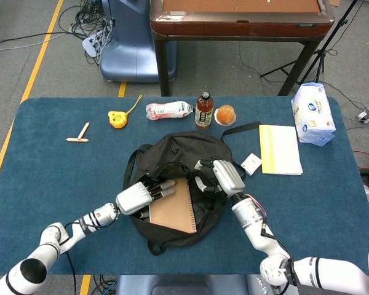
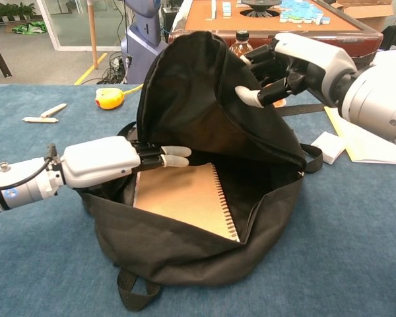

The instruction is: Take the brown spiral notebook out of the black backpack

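Observation:
The black backpack [image 1: 172, 153] [image 2: 198, 112] lies open in the middle of the blue table. Inside it lies the brown spiral notebook [image 1: 173, 206] [image 2: 181, 195], flat, its spiral along the right edge. My right hand [image 1: 220, 176] [image 2: 297, 63] grips the backpack's upper flap and holds it lifted. My left hand [image 1: 138, 196] [image 2: 112, 160] reaches into the opening from the left, fingers stretched out just over the notebook's upper left corner. It holds nothing.
Behind the backpack stand a bottle [image 1: 203, 109], an orange cup [image 1: 225, 114], a wrapped packet [image 1: 168, 110] and a yellow tape measure [image 1: 117, 117]. To the right lie a yellow-edged pad [image 1: 280, 149], a small white box [image 1: 251, 163] and a tissue pack [image 1: 313, 113]. Two wooden sticks lie far left.

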